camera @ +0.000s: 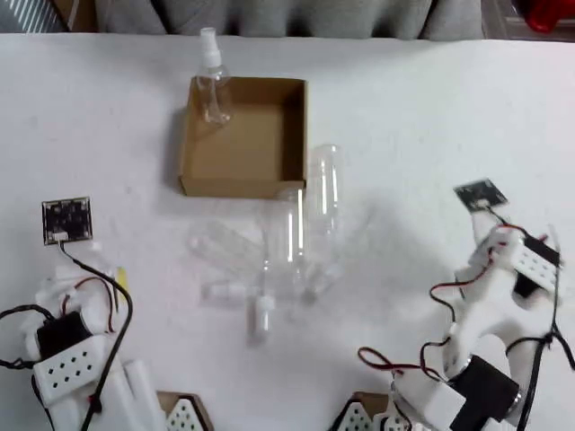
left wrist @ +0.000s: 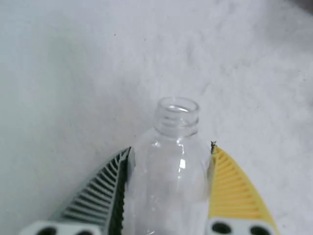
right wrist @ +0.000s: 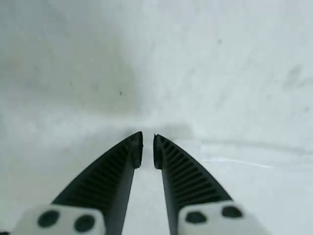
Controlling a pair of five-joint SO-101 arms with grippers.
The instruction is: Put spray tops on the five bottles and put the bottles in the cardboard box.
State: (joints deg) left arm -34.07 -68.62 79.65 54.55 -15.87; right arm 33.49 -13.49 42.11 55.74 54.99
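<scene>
My left gripper (left wrist: 171, 149) is shut on a clear bottle (left wrist: 177, 128) that has an open threaded neck and no top. It holds the bottle just above the white table, near the front left in the high view (camera: 106, 269). My right gripper (right wrist: 147, 146) is shut with a white spray top between its black fingers, low over bare table at the right. A cardboard box (camera: 292, 135) stands at the back centre. One bottle with a spray top (camera: 213, 85) leans in its back left corner. Three clear bottles (camera: 322, 202) lie in front of the box, with loose white spray tops (camera: 261, 316) beside them.
A small black board (camera: 66, 219) sits on the left arm and another one (camera: 479, 194) on the right arm. Red and black cables loop around both arm bases at the front edge. Open white table lies left and right of the box.
</scene>
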